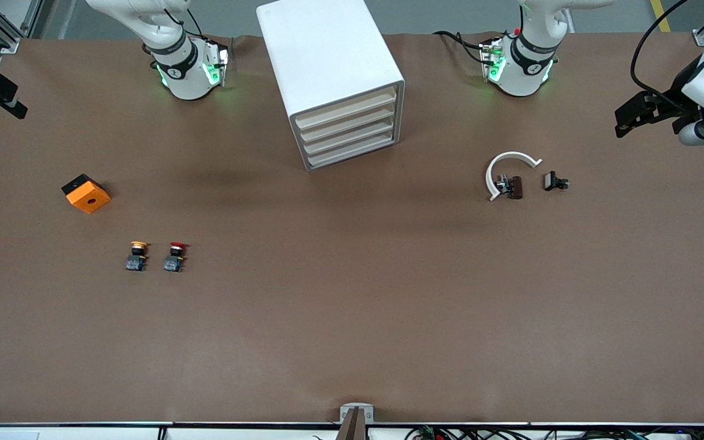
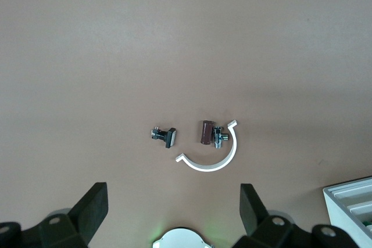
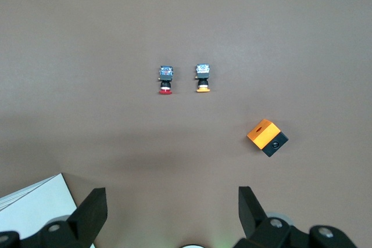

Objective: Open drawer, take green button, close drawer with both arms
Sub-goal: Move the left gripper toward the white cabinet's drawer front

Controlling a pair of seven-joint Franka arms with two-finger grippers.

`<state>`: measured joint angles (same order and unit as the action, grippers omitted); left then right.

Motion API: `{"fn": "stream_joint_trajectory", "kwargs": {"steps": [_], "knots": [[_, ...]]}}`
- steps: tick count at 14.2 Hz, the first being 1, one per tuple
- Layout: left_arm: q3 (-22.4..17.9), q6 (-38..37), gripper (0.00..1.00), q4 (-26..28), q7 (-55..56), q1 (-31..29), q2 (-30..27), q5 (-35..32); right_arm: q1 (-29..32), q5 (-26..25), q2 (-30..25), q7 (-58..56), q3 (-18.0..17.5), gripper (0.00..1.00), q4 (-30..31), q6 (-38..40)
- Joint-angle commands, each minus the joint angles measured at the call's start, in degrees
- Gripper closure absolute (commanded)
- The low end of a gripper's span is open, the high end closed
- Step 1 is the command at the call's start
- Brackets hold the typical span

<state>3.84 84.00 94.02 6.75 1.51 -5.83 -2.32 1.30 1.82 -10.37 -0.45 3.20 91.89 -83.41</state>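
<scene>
Brown tabletop held the white drawer cabinet with every drawer shut, a bit of green visible inside, and both the left gripper and the right gripper hung wide-jawed and empty, so nothing was done.

Both arms wait raised, the left gripper and right gripper each with jaws spread wide, apparently holding nothing.

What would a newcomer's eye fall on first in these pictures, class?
The white drawer cabinet stands between the two arm bases, all four drawers shut. Toward the right arm's end lie an orange block and, nearer the camera, a yellow-capped button beside a red-capped button. Toward the left arm's end lies a white C-shaped ring.
</scene>
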Motion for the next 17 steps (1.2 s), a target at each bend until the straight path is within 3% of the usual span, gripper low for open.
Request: {"fn": "stream_joint_trajectory", "kwargs": {"steps": [1,5,13,17], "knots": [[0.2,-1.4,0.00,-1.7,0.4,-0.4,0.5,-0.1,1.3,1.0,-0.5,0.0,-0.6,0.00,-0.2,0.1],[-0.2,-1.4,0.00,-3.8,-0.2,-0.8,2.0,-0.1,1.2,0.8,-0.5,-0.3,-0.6,0.00,-0.2,1.0],[-0.3,0.3,0.00,-5.2,1.3,0.0,14.1,0.5,1.4,-0.2,-0.3,-2.1,-0.5,0.00,-0.2,0.9],[1.3,0.5,0.00,-5.4,17.6,3.2,21.3,1.6,1.4,-0.5,0.0,-2.1,-0.4,0.00,-0.2,1.0]]}}
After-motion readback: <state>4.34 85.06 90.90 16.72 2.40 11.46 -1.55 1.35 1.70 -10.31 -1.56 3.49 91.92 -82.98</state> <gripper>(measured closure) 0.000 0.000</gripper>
